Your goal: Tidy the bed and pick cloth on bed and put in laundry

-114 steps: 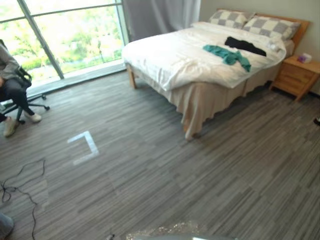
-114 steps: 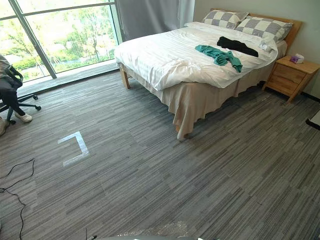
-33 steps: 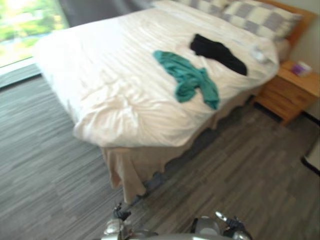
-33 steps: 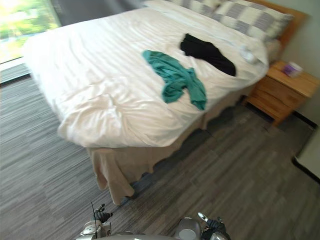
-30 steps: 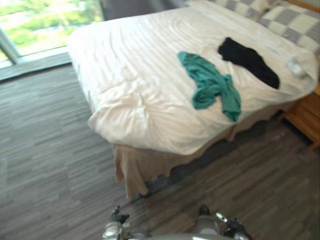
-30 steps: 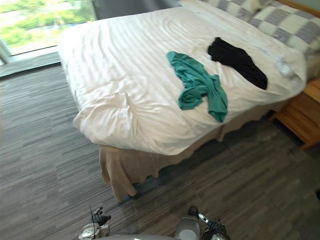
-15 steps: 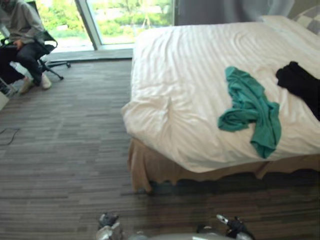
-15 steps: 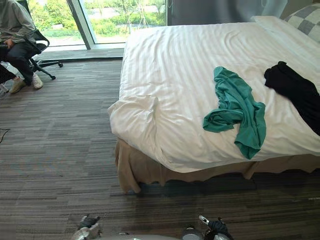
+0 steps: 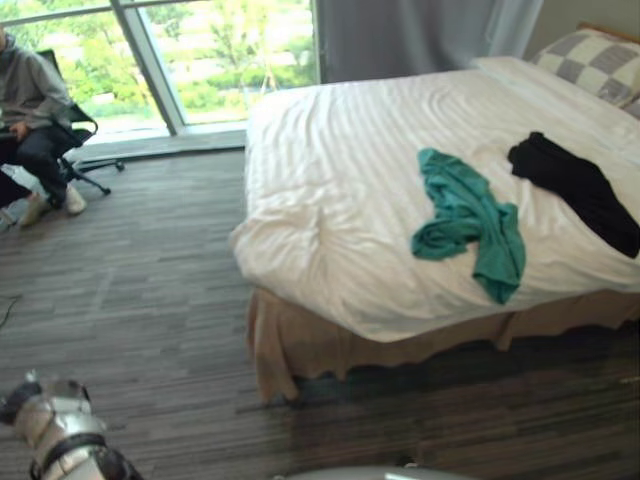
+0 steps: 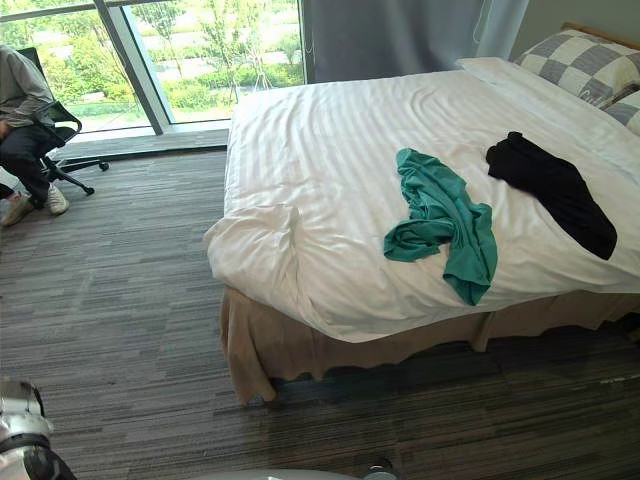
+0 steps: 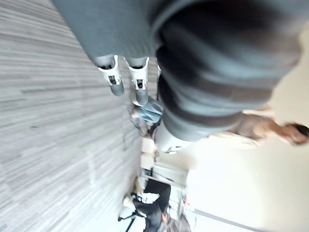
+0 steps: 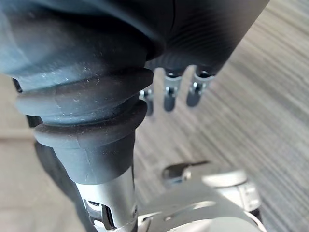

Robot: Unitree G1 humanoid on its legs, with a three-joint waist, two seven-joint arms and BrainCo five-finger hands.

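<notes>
1. Bed (image 10: 340, 110): ahead of the robot, a bit to its R. It has a white striped duvet on top & a beige skirt (image 10: 300, 350) below. The near-L duvet corner (image 10: 262, 238) is rumpled & folded over.
2. Teal cloth (image 10: 440, 215): lies crumpled on the duvet nr the bed's near edge, w/ one end trailing toward that edge. No hand touches it.
3. Black cloth (image 10: 555, 190): also on the duvet, just beside the teal one on the pillow side. A strip of white shows btw them, so they aren't touching.
4. Checked pillows (image 10: 590, 60): at the head end, far R.
5. L hand (image 11: 139, 84): in its wrist view it hangs above the grey striped floor (image 10: 120, 300). Fingers (image 11: 115, 79) are uncurled & relaxed, w/ nothing in them.
6. R hand (image 12: 169, 94): in its own wrist view, also over the floor. Fingers (image 12: 197, 91) are uncurled, slack & empty.
7. Person (image 10: 18, 95): sits on an office chair (image 10: 55, 112) by the window (image 10: 200, 50), far L & well apart from the bed. Grey curtain (image 10: 400, 35) hangs behind the bed.
</notes>
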